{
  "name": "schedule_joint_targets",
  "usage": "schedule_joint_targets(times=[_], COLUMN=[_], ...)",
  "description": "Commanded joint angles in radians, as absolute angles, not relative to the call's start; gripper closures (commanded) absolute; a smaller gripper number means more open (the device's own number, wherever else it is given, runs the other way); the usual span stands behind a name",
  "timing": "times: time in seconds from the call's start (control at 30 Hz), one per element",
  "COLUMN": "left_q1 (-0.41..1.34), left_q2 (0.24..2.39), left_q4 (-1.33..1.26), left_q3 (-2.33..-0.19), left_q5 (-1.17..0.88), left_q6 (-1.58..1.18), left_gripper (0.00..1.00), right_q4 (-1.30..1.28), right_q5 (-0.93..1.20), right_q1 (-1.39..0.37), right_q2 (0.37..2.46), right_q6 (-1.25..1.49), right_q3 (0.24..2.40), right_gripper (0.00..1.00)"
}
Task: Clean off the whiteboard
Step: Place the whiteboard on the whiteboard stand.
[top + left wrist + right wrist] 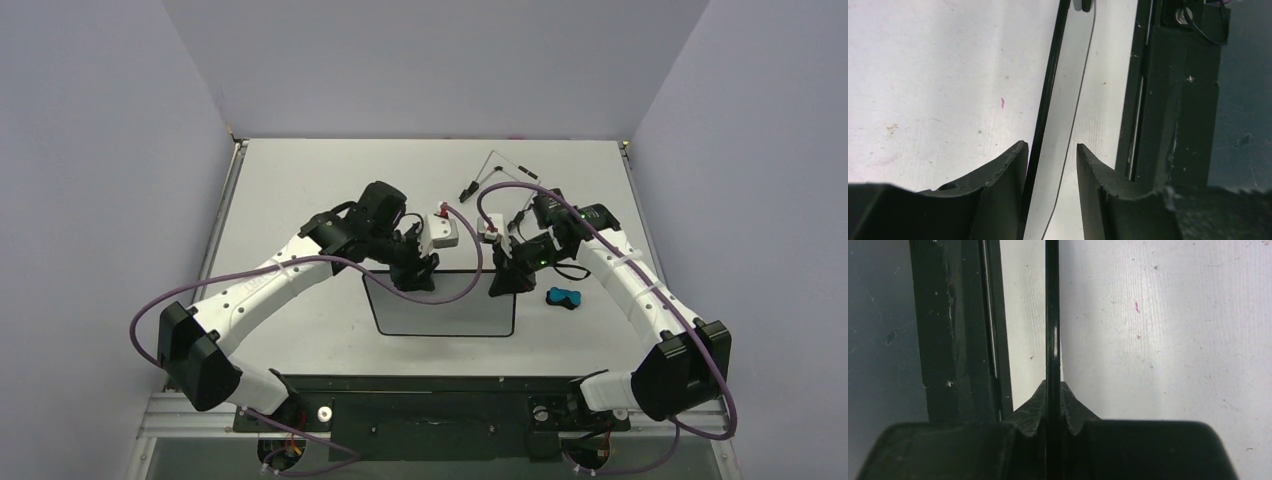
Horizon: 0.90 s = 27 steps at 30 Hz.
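The whiteboard (440, 305) stands on edge above the table between my two arms, its white face looking wiped clean from above. My right gripper (503, 280) is shut on the board's black rim (1052, 315) at its right top corner, and the fingertips (1068, 395) pinch the rim from both sides. My left gripper (415, 275) is near the middle of the top edge. In the left wrist view it (1050, 146) is open astride the rim (1048, 90), which runs close along one finger with a clear gap to the other.
A small blue eraser (564, 297) lies on the table just right of my right gripper. The thin wire easel stand (500, 170) lies at the back. The black base frame (1173, 100) runs along the near table edge.
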State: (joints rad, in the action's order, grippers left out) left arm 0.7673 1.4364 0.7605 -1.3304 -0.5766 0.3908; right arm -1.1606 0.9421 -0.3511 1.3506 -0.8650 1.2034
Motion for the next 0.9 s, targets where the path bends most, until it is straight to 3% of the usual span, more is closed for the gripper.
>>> schedule_joint_targets(times=[0.0,0.2,0.43,0.87], left_q1=[0.751,0.699,0.454,0.361], left_q2=[1.414,1.328,1.001,0.752], left_q4=[0.636,0.515,0.172,0.115], left_q3=[-1.360,-1.351,-1.071,-0.781], left_q5=[-0.574,-0.446,-0.465,-0.464], left_q6=[0.359,0.282,0.034,-0.096], left_gripper=[0.61,0.59,0.57,0.56], right_q4=[-1.039,-0.929,-0.825,-0.624], right_q5=[0.941,0.917,0.956,0.996], right_q1=[-0.302,-0.180,-0.009,0.149], right_q2=[1.305,1.290,1.328,1.328], right_q6=[-0.780,-0.683,-0.581,-0.310], right_q3=[1.182,1.171,1.218,1.300], right_gripper=[1.00,1.00,1.00,1.00])
